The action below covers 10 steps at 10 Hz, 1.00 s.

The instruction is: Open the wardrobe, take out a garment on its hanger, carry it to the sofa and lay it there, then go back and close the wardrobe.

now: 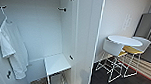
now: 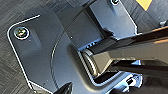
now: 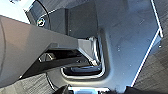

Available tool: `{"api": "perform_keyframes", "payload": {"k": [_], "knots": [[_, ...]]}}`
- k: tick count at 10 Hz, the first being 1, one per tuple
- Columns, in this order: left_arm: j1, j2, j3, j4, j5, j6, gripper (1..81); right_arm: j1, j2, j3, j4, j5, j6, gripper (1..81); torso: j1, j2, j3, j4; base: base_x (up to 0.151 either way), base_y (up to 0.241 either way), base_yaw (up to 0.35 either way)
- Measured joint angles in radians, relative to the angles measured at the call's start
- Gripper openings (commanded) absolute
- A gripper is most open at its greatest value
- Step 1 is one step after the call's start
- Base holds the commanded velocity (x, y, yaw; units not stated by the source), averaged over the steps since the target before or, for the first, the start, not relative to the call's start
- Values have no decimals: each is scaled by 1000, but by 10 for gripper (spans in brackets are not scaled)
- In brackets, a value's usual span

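We found the wardrobe [image 1: 67,32] open, a white shirt [image 1: 10,45] hanging inside at left. Round table [image 1: 125,40] stood right. Neither hand's state could be told.

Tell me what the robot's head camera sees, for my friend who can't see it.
An open white wardrobe with a white shirt hanging inside on a hanger. To its right stand a small round white table and white chairs on dark floor.

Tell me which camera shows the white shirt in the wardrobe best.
Head view: the white shirt hangs at the left inside the open wardrobe, its full length visible. Both wrist views show robot hardware over dark floor, nothing of the shirt.
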Motion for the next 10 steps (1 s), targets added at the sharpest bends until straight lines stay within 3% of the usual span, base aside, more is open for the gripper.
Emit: {"api": "perform_keyframes", "payload": {"k": [10], "knots": [[3, 0, 0, 10, 1, 0, 811, 1, -1, 0, 0, 0, 0, 811, 0, 0, 0, 0, 0, 0, 310]]}}
